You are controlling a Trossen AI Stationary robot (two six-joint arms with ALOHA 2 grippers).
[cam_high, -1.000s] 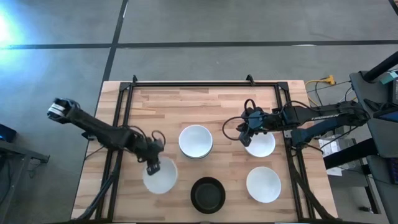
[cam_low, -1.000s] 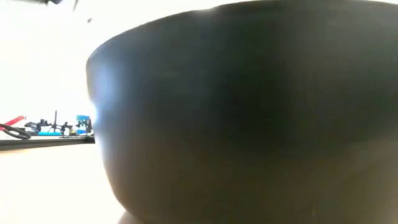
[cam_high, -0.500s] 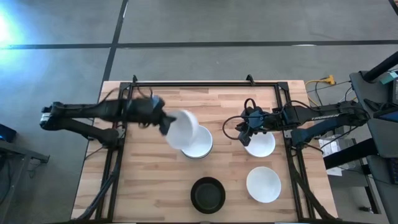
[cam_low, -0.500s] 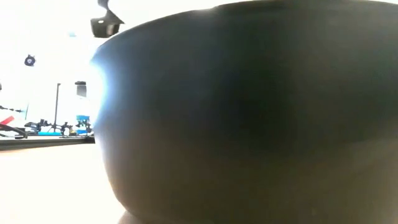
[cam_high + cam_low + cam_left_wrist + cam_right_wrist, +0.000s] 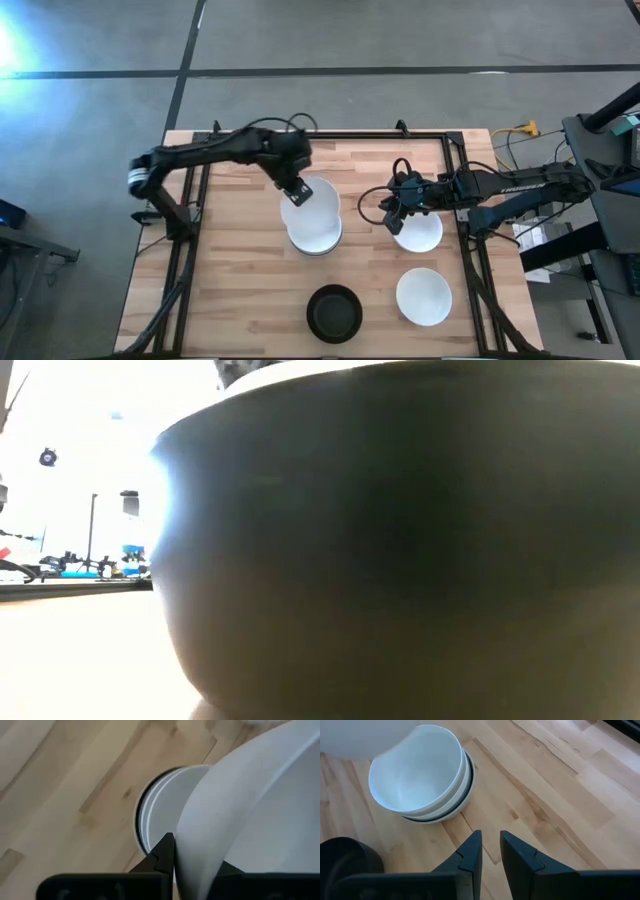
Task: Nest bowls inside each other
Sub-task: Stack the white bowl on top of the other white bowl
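The bowls are the work items. In the high view we count a stack [image 5: 315, 238] just left of frame centre, a white bowl carried by the left arm [image 5: 308, 200] directly above and overlapping that stack, a black bowl [image 5: 334, 312] at lower centre, a white bowl [image 5: 424, 296] at lower right, and another white bowl [image 5: 420, 232] right of centre, partly under the right arm. The right wrist view shows the stack [image 5: 427, 795] as at least two pale bowls seated in a dark one, with the carried bowl [image 5: 360, 740] at the upper left edge of the frame.

Hazards, as we judge them:
- The carried bowl hangs tilted from one point on its rim. If released at this angle it may land on edge, rock, or slide off the stack instead of seating.
- A thin, smooth rim offers little grip; a fast swing or a knock against the stack could let it slip.
- If it comes down off-centre, it could push the stack across the table [image 5: 250, 310].

Tool state:
- The left gripper [image 5: 295, 189] sits above the stack, just left of frame centre. In the left wrist view its fingers [image 5: 162, 855] are pressed together on the wall of the carried bowl [image 5: 250, 820], one inside and one outside.
- The right gripper [image 5: 392, 213] waits right of centre beside the partly hidden white bowl. In the right wrist view its fingers [image 5: 470, 852] stand slightly apart with only bare wood between them; it holds nothing.
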